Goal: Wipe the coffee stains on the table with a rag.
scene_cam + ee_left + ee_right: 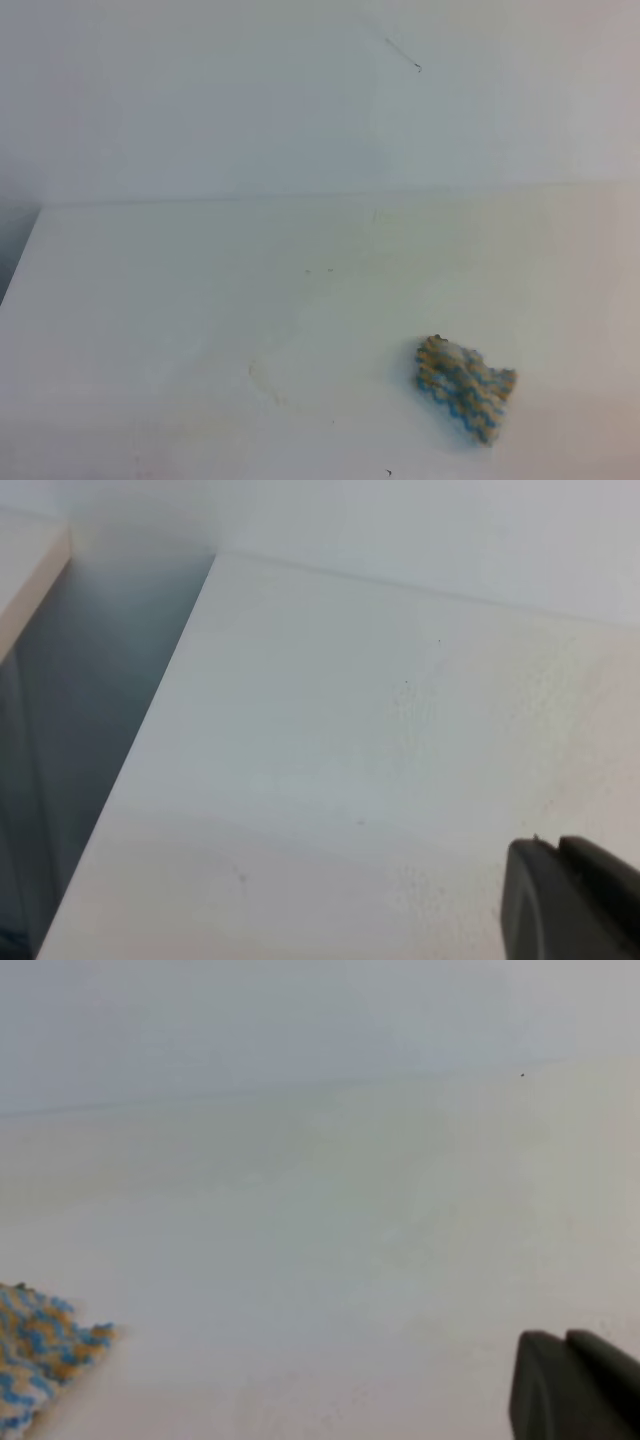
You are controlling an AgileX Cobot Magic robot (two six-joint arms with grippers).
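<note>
The rag [466, 387] lay crumpled on the white table [180, 300], toward the near right of the overhead view, its blue, white and tan zigzag knit bunched into a lump with nothing touching it. No container stood anywhere in the three views. Left of the rag, near the middle of the tabletop, only a faint pale outline [265, 385] showed on the surface — whether that was a trace of the coffee stains could not be told, and no orange-brown blotch appeared. The overhead view showed neither arm. The right wrist view caught what it missed: a dark part of the right gripper [575, 1385] at the near right corner, its two fingers pressed together with nothing between them, well apart from the rag's edge [40, 1355] at the near left. The left wrist view showed the table's left edge and the shadowed gap beyond it, plus a dark piece of the left gripper [570, 900] at the near right — whether its fingers were apart or together could not be told.
</note>
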